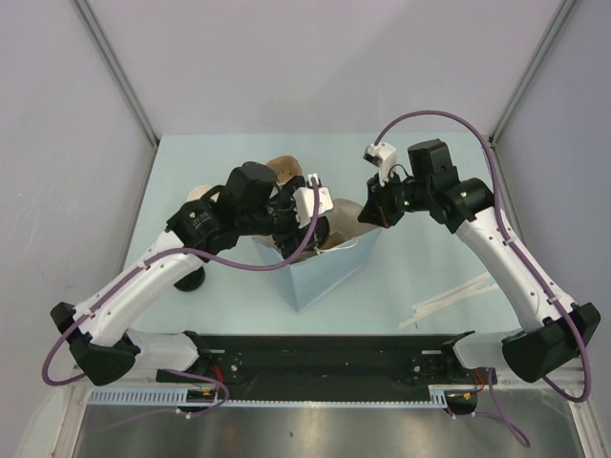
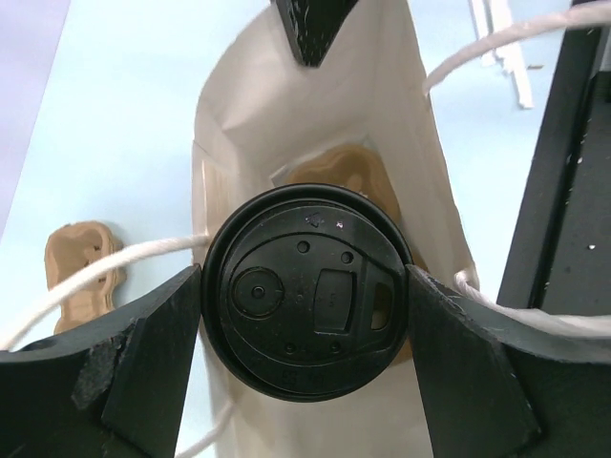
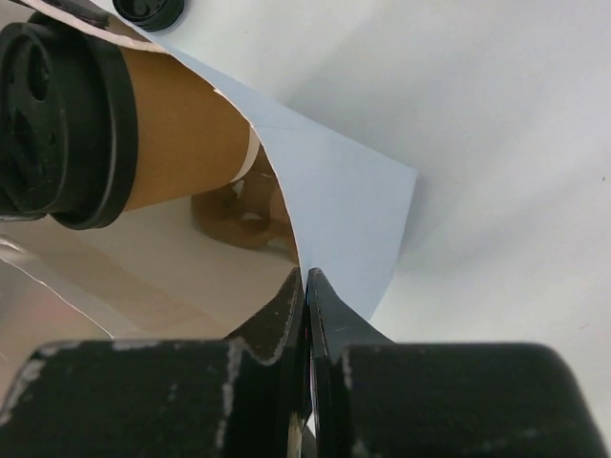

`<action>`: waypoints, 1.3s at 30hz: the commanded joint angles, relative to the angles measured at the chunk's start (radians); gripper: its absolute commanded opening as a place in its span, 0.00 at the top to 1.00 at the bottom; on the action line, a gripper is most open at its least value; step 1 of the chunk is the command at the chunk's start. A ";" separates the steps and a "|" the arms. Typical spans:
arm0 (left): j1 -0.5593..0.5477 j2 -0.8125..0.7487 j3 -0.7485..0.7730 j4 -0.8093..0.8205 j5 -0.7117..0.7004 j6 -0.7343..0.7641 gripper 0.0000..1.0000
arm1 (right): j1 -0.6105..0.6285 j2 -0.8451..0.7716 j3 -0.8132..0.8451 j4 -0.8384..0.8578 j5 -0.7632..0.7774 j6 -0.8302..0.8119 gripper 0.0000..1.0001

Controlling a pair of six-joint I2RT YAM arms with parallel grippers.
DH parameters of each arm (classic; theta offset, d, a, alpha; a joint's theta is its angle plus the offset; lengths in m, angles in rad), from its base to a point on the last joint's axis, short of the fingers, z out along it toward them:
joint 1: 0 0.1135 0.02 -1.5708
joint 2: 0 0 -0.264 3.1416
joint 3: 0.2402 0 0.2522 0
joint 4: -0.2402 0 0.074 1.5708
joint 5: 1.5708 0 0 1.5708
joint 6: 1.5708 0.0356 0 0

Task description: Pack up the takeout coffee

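Over the mouth of the tall blue paper bag (image 1: 329, 272), at the centre of the top view, the takeout coffee (image 3: 177, 129), a small brown kraft-paper cup with a black plastic lid, is gripped by the left claw (image 2: 304, 296). Its two black fingers are pressed against opposite sides of the lid. The cup's lower part is hidden behind the bag's edge in the right wrist view. A brown moulded-pulp tray (image 2: 348, 172) is seen on the bag's white floor below it. The bag's rim is pinched by the right claw (image 3: 307, 286), whose jaws are brought together on the blue paper.

The cup would best be lowered straight down, lined up with a pocket of the tray and clear of the white string handle (image 2: 477, 48). It is judged that the grip should be loosened only once the base is seated, and the rim freed only after that.

From the lower left of the top view the left arm is reached up and inward, elbow bent, wrist turned down over the bag. The right arm is arched from the lower right and folded back toward the bag's upper right edge.
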 commanded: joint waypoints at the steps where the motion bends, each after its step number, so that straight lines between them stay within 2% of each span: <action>1: 0.010 -0.039 0.070 0.033 0.081 -0.022 1.00 | 0.001 -0.045 -0.002 0.000 -0.007 0.012 0.94; 4: 0.012 -0.042 0.107 0.024 0.109 -0.024 1.00 | -0.001 -0.038 -0.002 0.020 0.023 0.026 1.00; 9: 0.012 -0.043 0.185 0.005 0.127 -0.039 1.00 | -0.008 -0.031 -0.001 0.029 0.042 0.037 1.00; 16: 0.021 -0.017 0.398 -0.044 0.181 -0.099 1.00 | -0.027 -0.015 -0.001 0.037 0.058 0.052 1.00; 19: 0.027 -0.031 0.444 -0.042 0.210 -0.117 1.00 | -0.038 -0.011 -0.001 0.038 0.067 0.061 1.00; 28: 0.048 -0.068 0.446 -0.062 0.216 -0.142 1.00 | -0.062 -0.012 -0.002 0.042 0.067 0.106 1.00; 36: 0.059 -0.031 0.426 -0.143 0.373 -0.157 1.00 | -0.058 -0.006 -0.001 0.046 0.067 0.138 0.98; 39: 0.058 -0.036 0.356 -0.107 0.377 -0.180 1.00 | -0.058 -0.006 -0.001 0.049 0.069 0.138 0.97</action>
